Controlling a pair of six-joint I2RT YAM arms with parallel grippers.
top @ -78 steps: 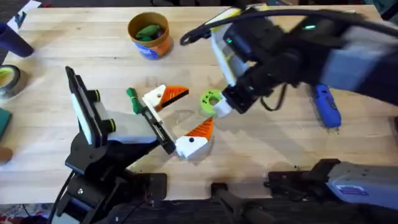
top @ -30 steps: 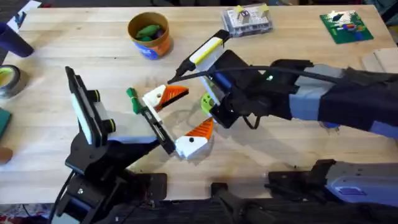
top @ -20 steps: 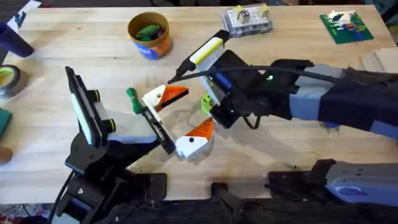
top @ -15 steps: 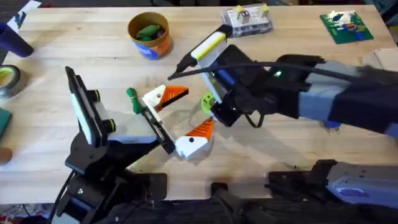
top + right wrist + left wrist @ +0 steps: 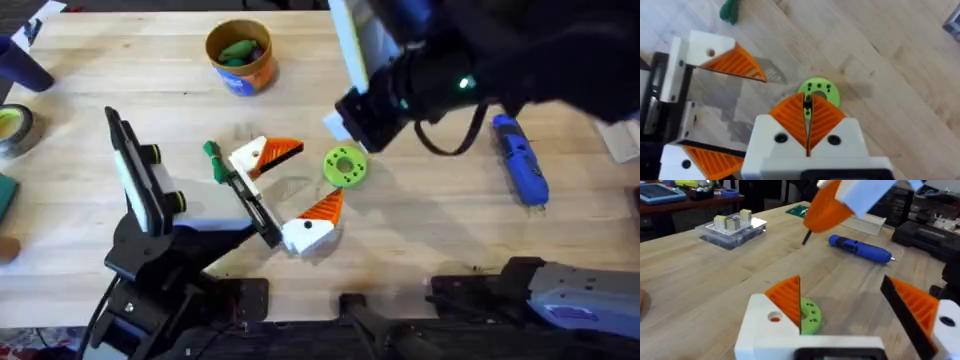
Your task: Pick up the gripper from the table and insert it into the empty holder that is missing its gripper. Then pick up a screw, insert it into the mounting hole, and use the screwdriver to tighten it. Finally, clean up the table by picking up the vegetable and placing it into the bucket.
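Overhead, right tool (image 5: pixel 807 122) pinches a screw (image 5: pixel 807 102) above disc (image 5: pixel 818 91).

Overhead: fixed above arm bases, looks down and forward over whole desk (image 5: pixel 150 90).
Left wrist: low, near desk level, faces across it toward far edge; blue screwdriver (image 5: pixel 860 248) ahead.
Right wrist: close, looks almost straight down at desk.
Shared by all three: green disc (image 5: pixel 345 167) (image 5: pixel 809 315) (image 5: pixel 819 91).
Overhead and left wrist share screwdriver (image 5: pixel 520 172).
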